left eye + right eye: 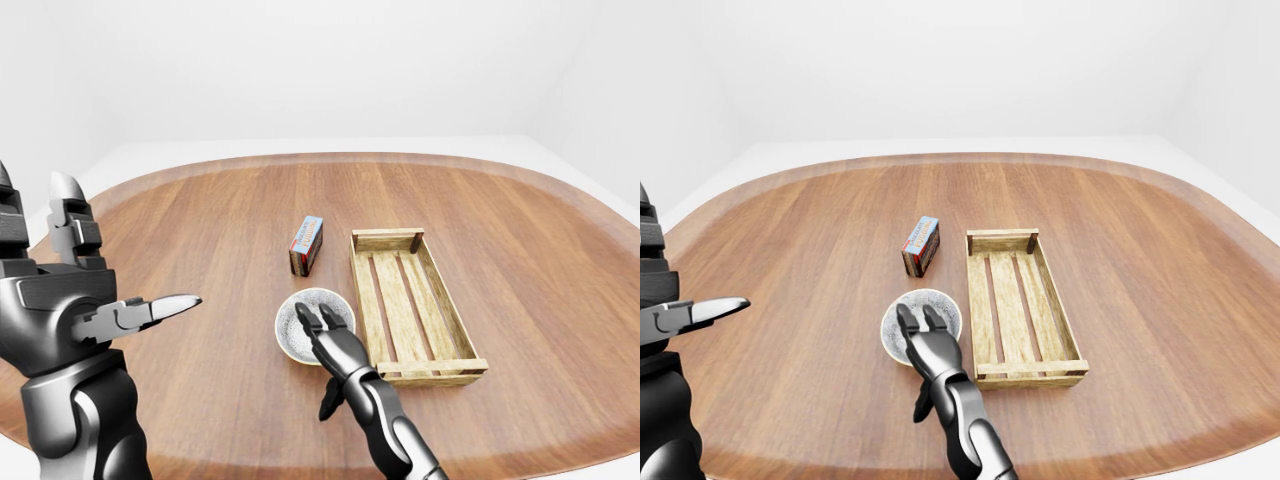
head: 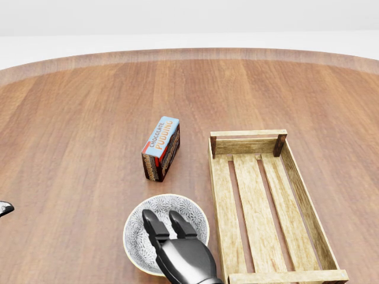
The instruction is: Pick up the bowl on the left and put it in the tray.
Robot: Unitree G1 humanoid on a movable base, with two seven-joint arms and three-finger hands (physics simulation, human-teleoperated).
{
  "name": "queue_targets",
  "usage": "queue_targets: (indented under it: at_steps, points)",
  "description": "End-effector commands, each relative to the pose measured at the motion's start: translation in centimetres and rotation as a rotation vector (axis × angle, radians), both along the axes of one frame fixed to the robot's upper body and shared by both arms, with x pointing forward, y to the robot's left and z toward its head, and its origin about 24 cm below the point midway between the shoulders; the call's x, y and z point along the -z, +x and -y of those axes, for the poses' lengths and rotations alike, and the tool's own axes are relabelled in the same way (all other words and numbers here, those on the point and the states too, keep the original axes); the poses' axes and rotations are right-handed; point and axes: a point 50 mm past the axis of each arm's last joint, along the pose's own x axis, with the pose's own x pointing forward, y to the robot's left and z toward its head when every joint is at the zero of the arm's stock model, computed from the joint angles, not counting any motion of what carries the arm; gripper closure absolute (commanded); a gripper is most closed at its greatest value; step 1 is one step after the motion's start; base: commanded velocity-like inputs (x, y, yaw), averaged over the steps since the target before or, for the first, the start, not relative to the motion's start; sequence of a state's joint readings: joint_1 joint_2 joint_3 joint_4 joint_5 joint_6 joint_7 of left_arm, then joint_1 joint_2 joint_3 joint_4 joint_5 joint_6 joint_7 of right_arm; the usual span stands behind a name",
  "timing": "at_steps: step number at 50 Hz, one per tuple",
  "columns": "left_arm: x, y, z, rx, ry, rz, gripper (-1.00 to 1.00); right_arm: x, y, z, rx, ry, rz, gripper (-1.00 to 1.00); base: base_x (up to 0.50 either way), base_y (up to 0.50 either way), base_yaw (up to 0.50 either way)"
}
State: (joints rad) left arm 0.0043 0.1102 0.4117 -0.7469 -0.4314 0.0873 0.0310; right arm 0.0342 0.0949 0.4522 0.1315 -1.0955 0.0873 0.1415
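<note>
A grey patterned bowl sits on the wooden table, just left of the slatted wooden tray, which holds nothing. My right hand reaches in from the bottom of the head view. Its two straight fingers lie over the bowl's near rim and inside, while the thumb hangs below the bowl, so the hand is open and not closed round the bowl. My left hand is raised at the far left of the left-eye view, fingers spread, holding nothing.
A chocolate pudding box lies just above the bowl and left of the tray's far end. The round wooden table stretches wide on every side, with white floor and walls beyond its edge.
</note>
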Motion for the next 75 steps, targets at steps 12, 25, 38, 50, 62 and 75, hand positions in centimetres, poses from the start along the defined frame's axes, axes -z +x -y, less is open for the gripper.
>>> queue_targets:
  at_steps: [12, 25, 38, 50, 62, 75]
  points:
    - [-0.1, 0.0, 0.0, -0.002, 0.000, 0.004, -1.00, 1.7, 0.5, 0.4, 0.029, -0.016, -0.065, -1.00, 0.00, 0.00, 0.00]
    - [-0.2, 0.0, -0.1, -0.004, -0.003, 0.008, -1.00, 2.4, 0.9, 0.4, 0.039, -0.027, -0.084, -1.00, 0.00, 0.00, 0.00]
    - [-0.2, 0.0, -0.1, -0.003, -0.003, 0.008, -1.00, 2.7, 1.5, -0.2, 0.029, -0.040, -0.099, -1.00, 0.00, 0.00, 0.00]
    - [-0.2, 0.0, -0.3, -0.011, -0.006, 0.010, -1.00, 3.1, 1.7, -0.9, 0.027, -0.037, -0.117, -1.00, 0.00, 0.00, 0.00]
    - [-0.3, 0.0, -0.4, -0.012, -0.011, 0.014, -1.00, 4.6, 1.4, -1.2, 0.047, -0.043, -0.153, -0.92, 0.00, 0.00, 0.00]
    - [-0.4, 0.0, -0.5, -0.014, -0.014, 0.016, -1.00, 5.2, 1.0, -1.5, 0.050, -0.051, -0.164, 1.00, 0.00, 0.00, 0.00]
